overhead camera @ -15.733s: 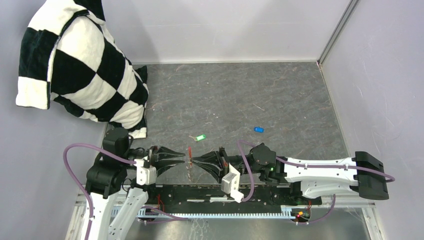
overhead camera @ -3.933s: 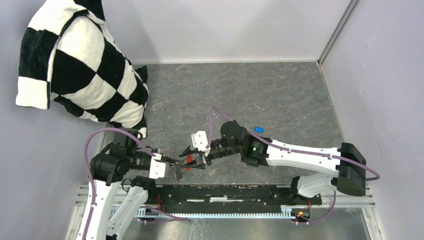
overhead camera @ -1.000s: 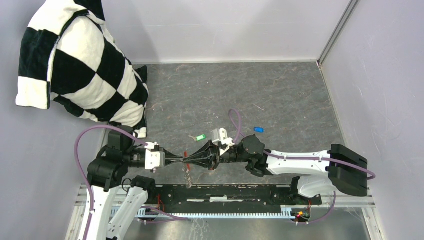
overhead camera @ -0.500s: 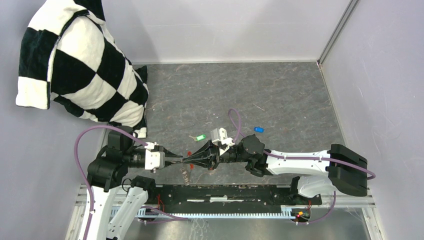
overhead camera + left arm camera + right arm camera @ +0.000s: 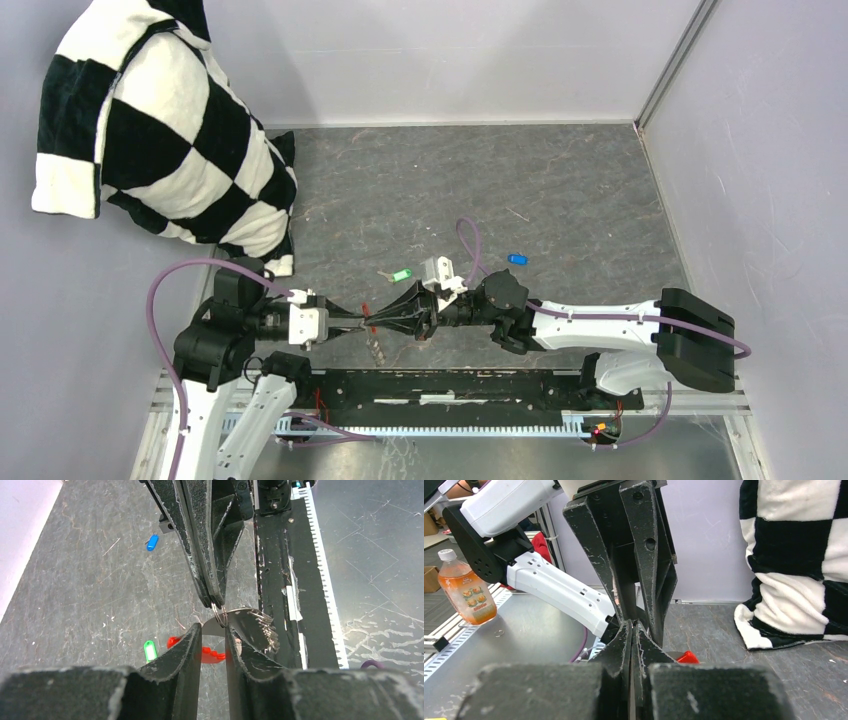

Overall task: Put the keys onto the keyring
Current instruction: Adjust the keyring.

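Scratched grey tabletop, pale walls; right tool tight on keyring, left tool ajar.

The left fingers have stayed ajar beside the keyring.

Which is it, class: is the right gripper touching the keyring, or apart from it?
Touching. The left wrist view shows the right gripper shut, its tips pinching the thin metal ring of the keyring, with no gap between them.

keys behind keyring (well apart), on table
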Tool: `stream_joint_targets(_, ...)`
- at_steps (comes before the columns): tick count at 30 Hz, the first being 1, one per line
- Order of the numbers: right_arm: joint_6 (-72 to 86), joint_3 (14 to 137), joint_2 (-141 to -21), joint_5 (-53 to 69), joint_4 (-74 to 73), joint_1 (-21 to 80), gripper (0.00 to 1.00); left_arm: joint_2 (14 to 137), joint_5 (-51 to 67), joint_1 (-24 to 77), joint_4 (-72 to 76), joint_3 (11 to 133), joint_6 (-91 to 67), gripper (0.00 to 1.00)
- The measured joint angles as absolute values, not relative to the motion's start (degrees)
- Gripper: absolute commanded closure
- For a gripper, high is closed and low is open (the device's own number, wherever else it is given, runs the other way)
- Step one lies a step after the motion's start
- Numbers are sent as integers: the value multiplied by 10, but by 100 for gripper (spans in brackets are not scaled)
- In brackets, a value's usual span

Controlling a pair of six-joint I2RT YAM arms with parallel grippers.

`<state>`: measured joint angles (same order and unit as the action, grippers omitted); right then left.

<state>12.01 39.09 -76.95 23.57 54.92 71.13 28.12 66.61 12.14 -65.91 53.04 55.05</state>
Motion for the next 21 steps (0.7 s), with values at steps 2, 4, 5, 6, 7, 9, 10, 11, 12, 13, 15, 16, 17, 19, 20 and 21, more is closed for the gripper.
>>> stream_joint_targets(2, 118, 391, -769, 232, 547, 711, 100, 281, 666, 121, -659, 530, 550, 68)
stream_joint_targets(4, 116, 391, -769, 227, 545, 711, 99, 279, 667, 121, -659, 529, 550, 68)
stream_joint_targets(5, 115, 391, -769, 225, 543, 711, 100, 277, 667, 121, -659, 529, 550, 67)
stream_joint_targets(6, 113, 391, -769, 222, 541, 711, 99, 276, 667, 121, -659, 529, 550, 67)
stream_joint_targets(7, 112, 391, -769, 221, 540, 711, 100, 274, 668, 121, -659, 529, 550, 67)
stream_joint_targets(9, 110, 391, -768, 218, 538, 711, 100, 273, 668, 121, -659, 528, 550, 66)
stream_joint_targets(10, 110, 391, -768, 218, 538, 711, 99, 272, 668, 121, -659, 527, 550, 66)
stream_joint_targets(11, 110, 391, -768, 217, 538, 711, 100, 272, 668, 121, -659, 527, 550, 66)
stream_joint_targets(12, 110, 391, -768, 217, 538, 711, 100, 272, 668, 121, -659, 526, 550, 66)
stream_joint_targets(13, 110, 391, -768, 217, 538, 711, 100, 272, 668, 121, -659, 524, 550, 67)
stream_joint_targets(15, 111, 391, -768, 218, 539, 711, 100, 273, 667, 121, -659, 524, 550, 68)
stream_joint_targets(16, 111, 391, -768, 218, 539, 711, 100, 273, 667, 121, -658, 523, 550, 69)
stream_joint_targets(17, 112, 391, -768, 218, 539, 711, 100, 273, 667, 121, -656, 522, 550, 70)
stream_joint_targets(19, 113, 391, -768, 219, 540, 711, 100, 273, 667, 121, -651, 519, 546, 72)
stream_joint_targets(20, 113, 391, -768, 220, 540, 711, 100, 273, 667, 121, -645, 517, 543, 72)
stream_joint_targets(21, 114, 391, -769, 220, 540, 711, 99, 273, 667, 121, -639, 516, 538, 72)
